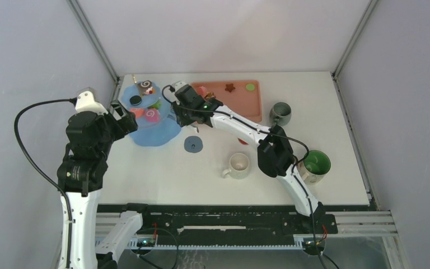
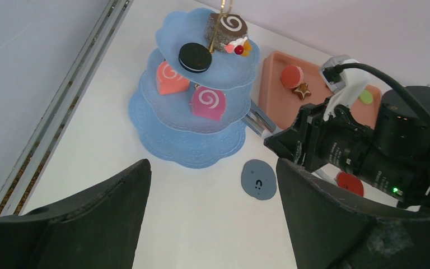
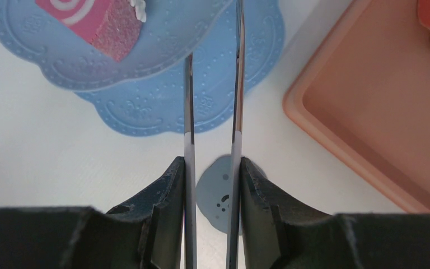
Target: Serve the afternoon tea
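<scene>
Blue tiered tower, top view: stands between the two hands, with the left gripper just beside its left edge and the right gripper just beside its right edge. Pink tray lies just to the right of the right gripper. Grey mug is well to that gripper's right, past the tray. Cream mug and green mug sit back toward the arm bases, on either side of the right arm's elbow, on the white table.

Left wrist view:
- Left gripper's fingers are spread wide, with nothing between them.
- The tower is straight ahead of them.
- Top tier: chocolate swirl roll and black sandwich cookie.
- Middle tier: orange swirl roll and pink swirl roll.
- Blue-grey disc lies flat on the table ahead, nearer the right-hand finger.
- The right gripper is ahead and to the right.
- Metal tongs reach from it to the tower's bottom tier.
- On the tray beyond: round red pastry and star cookie.
- Red disc is on the table, partly hidden by the right arm.

Right wrist view:
- Right gripper's fingers are clamped on the tongs.
- The two blades run forward a little apart, with nothing between them, the left one going out of sight under the tower's middle tier and the right one leaving the frame over the bottom tier.
- The pink swirl roll is ahead and left.
- The blue-grey disc lies under the gripper.
- The tray is to the right.
</scene>
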`<state>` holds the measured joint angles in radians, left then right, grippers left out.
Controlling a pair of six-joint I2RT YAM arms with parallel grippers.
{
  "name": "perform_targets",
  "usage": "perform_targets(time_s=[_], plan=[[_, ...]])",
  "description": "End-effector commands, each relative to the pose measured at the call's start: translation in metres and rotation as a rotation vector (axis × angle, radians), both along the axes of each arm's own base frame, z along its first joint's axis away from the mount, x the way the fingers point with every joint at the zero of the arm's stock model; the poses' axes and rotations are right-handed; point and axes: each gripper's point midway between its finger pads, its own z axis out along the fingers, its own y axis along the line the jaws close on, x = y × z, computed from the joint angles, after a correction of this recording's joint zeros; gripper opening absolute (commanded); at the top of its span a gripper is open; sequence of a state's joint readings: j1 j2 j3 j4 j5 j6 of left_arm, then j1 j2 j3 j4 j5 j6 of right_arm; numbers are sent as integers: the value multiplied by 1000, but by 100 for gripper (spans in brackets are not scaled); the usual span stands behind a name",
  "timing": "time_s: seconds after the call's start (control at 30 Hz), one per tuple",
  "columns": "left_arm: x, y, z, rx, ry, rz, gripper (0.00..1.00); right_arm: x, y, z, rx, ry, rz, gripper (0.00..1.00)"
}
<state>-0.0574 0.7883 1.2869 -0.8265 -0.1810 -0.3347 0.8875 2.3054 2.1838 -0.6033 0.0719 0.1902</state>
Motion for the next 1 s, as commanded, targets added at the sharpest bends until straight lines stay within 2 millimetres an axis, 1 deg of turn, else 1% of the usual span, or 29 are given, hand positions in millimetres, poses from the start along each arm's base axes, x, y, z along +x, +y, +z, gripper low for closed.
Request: perform_targets(time_s=[0.0,0.13,0.17,0.2,0.27,0.37,0.47,0.77,0.97], plan=[[-1,6,22,24,-59,17,87,10,22,22,86,-52,-4,0],[0,6,21,24,-54,18,87,12,25,13,84,-44,-10,0],[0,6,21,24,-56,18,87,12,25,11,82,-41,-10,2],[0,6,20,24,-54,19,87,12,25,10,80,-39,-10,7],[1,6,20,23,-53,17,87,12,24,8,75,-37,-12,21],[3,5,19,21,-51,15,87,11,24,9,75,-36,-10,33],[3,5,18,20,-50,14,87,9,22,12,76,-39,-9,42],[2,4,21,18,-55,11,87,3,16,24,84,-47,2,48],[1,4,21,13,-59,11,86,-2,15,29,90,-46,15,49]])
